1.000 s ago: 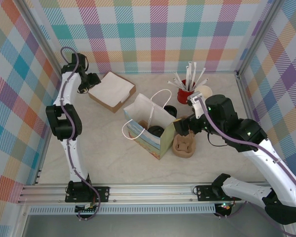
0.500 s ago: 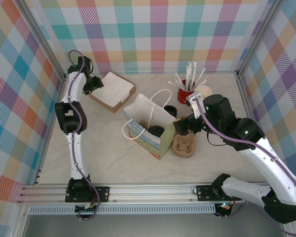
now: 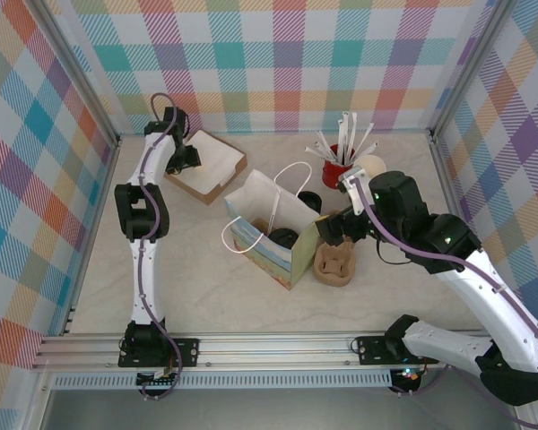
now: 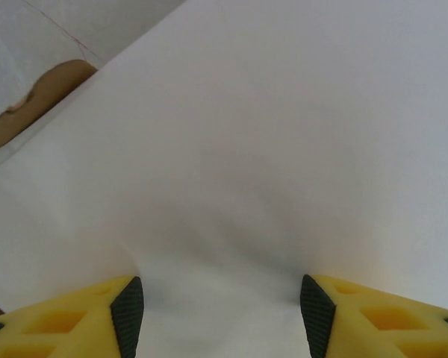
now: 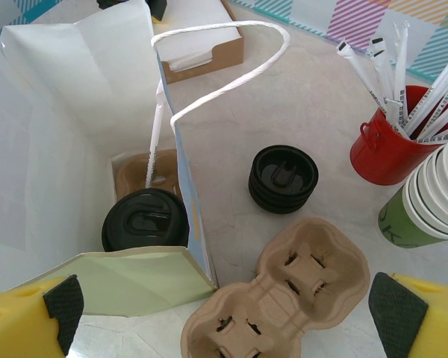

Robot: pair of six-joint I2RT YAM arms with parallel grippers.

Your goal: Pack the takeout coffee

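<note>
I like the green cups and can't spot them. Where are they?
In the right wrist view, the stacked green cups stand at the right edge, beside the red cup of straws and right of the brown cup carrier.

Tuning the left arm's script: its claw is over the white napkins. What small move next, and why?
Probably close the left claw to pinch the top sheet: its fingers stand apart, straddling the white napkins in the cardboard box, close to the paper.

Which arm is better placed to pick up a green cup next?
Right: the right fingers hang open above the carrier, cups beside them; the left fingers are far off over napkins.
</note>
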